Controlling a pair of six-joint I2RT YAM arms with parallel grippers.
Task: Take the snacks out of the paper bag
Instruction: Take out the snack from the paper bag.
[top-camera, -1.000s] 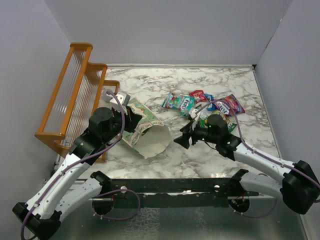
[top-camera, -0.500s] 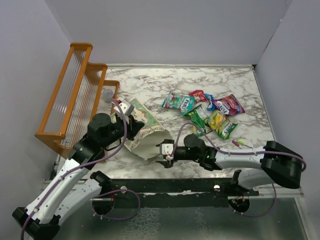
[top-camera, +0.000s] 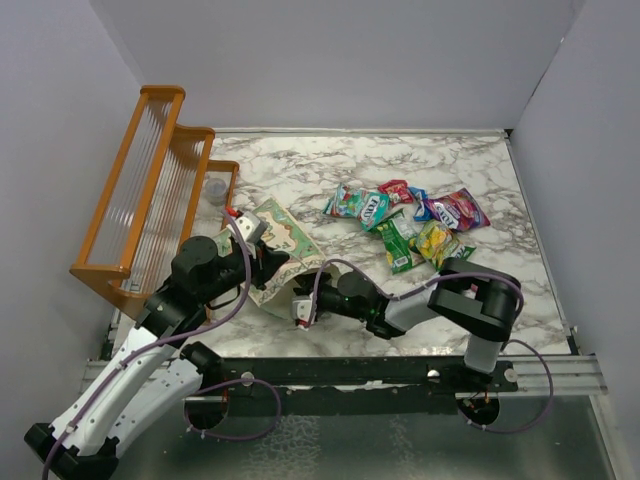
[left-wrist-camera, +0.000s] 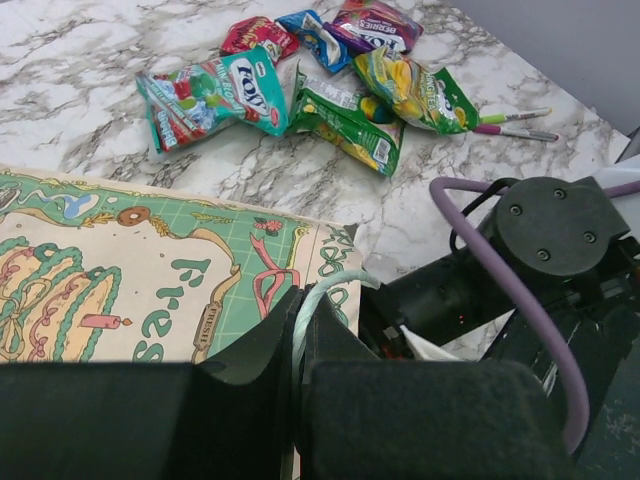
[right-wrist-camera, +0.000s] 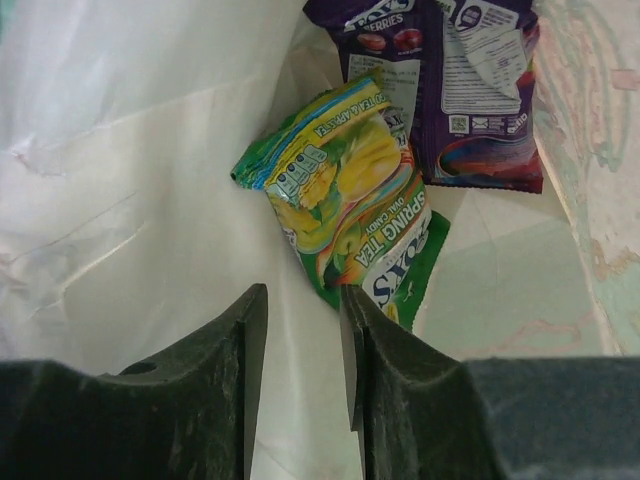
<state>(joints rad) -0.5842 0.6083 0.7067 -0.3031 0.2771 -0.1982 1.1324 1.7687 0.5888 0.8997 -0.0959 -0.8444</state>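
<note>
The pale-green paper bag (top-camera: 275, 240) lies on its side, mouth toward the near edge. My left gripper (top-camera: 262, 263) is shut on its thin loop handle (left-wrist-camera: 318, 295) beside the printed bag side (left-wrist-camera: 150, 280). My right gripper (top-camera: 300, 306) is inside the bag mouth, open and empty (right-wrist-camera: 300, 300). Just ahead of it against the white inside (right-wrist-camera: 120, 150) lie a yellow-green snack packet (right-wrist-camera: 335, 190) and a purple one (right-wrist-camera: 470, 90). Several snacks (top-camera: 400, 215) lie on the table to the bag's right, also in the left wrist view (left-wrist-camera: 345, 110).
An orange wooden rack (top-camera: 150, 190) stands along the left edge, with a small cup (top-camera: 215, 188) in it. Two thin pens (left-wrist-camera: 510, 122) lie right of the snack pile. My right arm (top-camera: 470, 295) stretches across the near table from right to left.
My right gripper has moved left from beside the snack pile and gone into the bag mouth. My left gripper has kept its hold and shifted slightly toward the near edge.
</note>
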